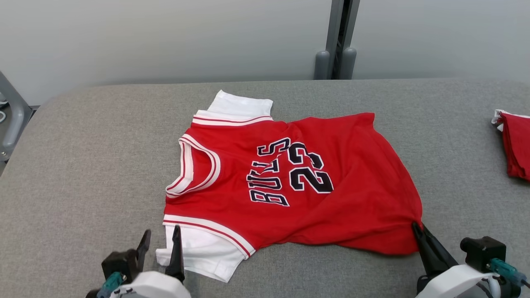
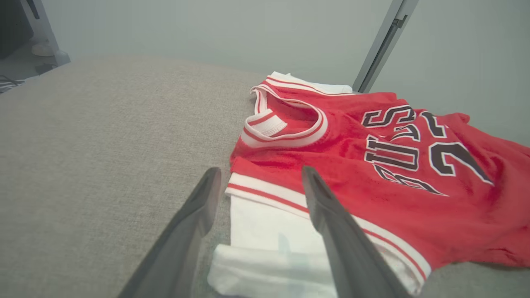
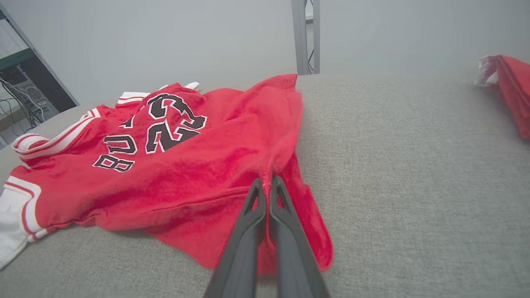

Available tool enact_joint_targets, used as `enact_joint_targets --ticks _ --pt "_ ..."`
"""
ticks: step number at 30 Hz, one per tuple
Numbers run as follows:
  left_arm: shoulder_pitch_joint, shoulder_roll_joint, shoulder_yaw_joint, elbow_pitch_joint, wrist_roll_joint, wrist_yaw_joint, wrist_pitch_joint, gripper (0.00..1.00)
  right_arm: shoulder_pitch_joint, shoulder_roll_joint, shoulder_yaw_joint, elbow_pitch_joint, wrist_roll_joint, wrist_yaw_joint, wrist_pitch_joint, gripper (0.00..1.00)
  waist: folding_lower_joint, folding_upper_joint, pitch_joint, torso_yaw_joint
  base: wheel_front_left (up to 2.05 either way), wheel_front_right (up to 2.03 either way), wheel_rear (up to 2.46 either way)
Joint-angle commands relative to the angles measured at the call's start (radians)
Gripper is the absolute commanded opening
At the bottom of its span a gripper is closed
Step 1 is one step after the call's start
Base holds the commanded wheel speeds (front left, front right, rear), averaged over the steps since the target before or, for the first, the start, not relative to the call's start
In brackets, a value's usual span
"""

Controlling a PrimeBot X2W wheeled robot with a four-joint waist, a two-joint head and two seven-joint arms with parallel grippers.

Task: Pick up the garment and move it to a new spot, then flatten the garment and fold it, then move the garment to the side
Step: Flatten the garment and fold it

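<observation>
On the grey surface (image 1: 83, 165) the red Bulls jersey (image 1: 290, 186) lies spread at centre, rumpled, unfolded. I judge flattening under way, with folding and the move aside left to do. My right gripper (image 1: 415, 227) pinches its hem corner (image 1: 408, 238); my left gripper (image 1: 162, 230) hangs open beside the white sleeve (image 1: 198, 252).

Your clearance: bare grey table (image 1: 83, 165) lay open left of jersey (image 1: 352, 174), also between it and second red garment (image 1: 517, 145) at right edge. Behind far edge stood post (image 1: 337, 41).
</observation>
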Motion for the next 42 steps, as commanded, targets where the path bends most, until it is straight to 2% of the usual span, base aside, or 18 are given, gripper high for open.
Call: enact_joint_targets --ticks 1,8,14,26,42 --pt "0.014 0.009 0.005 0.027 0.003 0.005 -0.004 1.00 0.013 0.003 -0.006 -0.007 -0.007 0.000 0.007 0.00 0.0000 -0.0001 -0.005 0.001 0.00 0.00 0.00" --pt "0.010 0.018 0.011 0.097 -0.020 0.006 0.037 1.00 0.023 0.014 -0.006 -0.010 -0.009 0.000 0.013 0.00 0.0000 -0.0001 -0.011 0.001 0.00 0.00 0.00" --pt "0.023 0.019 0.000 0.102 -0.036 -0.018 0.045 1.00 0.019 0.016 -0.009 -0.005 -0.009 0.000 0.011 0.00 0.0000 -0.0001 -0.008 0.003 0.00 0.00 0.00" --pt "0.046 0.022 -0.009 0.098 -0.069 -0.036 0.072 1.00 0.019 0.011 -0.007 0.009 -0.009 0.000 0.013 0.00 0.0000 -0.0001 -0.009 0.014 0.00 0.00 0.00" --pt "-0.015 0.016 -0.032 0.143 -0.092 -0.041 0.068 1.00 0.004 0.002 -0.003 0.013 -0.011 0.000 0.025 0.00 0.0000 -0.0001 0.004 0.005 0.00 0.00 0.00"
